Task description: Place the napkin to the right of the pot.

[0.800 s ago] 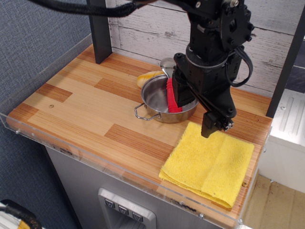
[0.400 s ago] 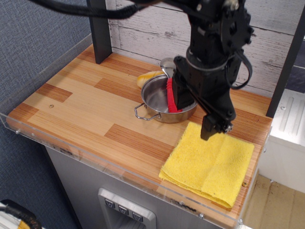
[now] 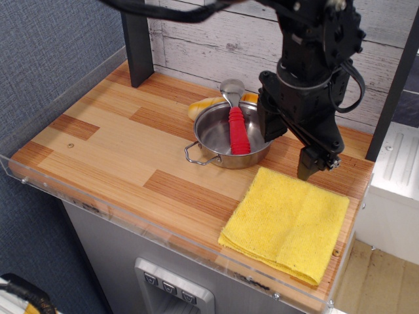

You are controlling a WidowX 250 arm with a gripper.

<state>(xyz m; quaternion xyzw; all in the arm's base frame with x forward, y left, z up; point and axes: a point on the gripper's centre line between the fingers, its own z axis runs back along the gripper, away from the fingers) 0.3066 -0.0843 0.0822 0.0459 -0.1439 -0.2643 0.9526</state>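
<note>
Napkin [image 3: 286,224]: flat on desk [image 3: 118,140], right and front of pot [image 3: 229,137].
Jaws [image 3: 314,167]: mine, above napkin's far edge, holding nothing; gap unreadable.
Remaining: apparently nothing.

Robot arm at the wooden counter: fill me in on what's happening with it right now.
The gripper holds nothing; whether its jaws are open is unclear from this view. It hangs above the far edge of the yellow napkin, which lies flat on the counter to the front-right of the steel pot. A red-handled spoon rests in the pot, with a pale-yellow lump behind it.
</note>
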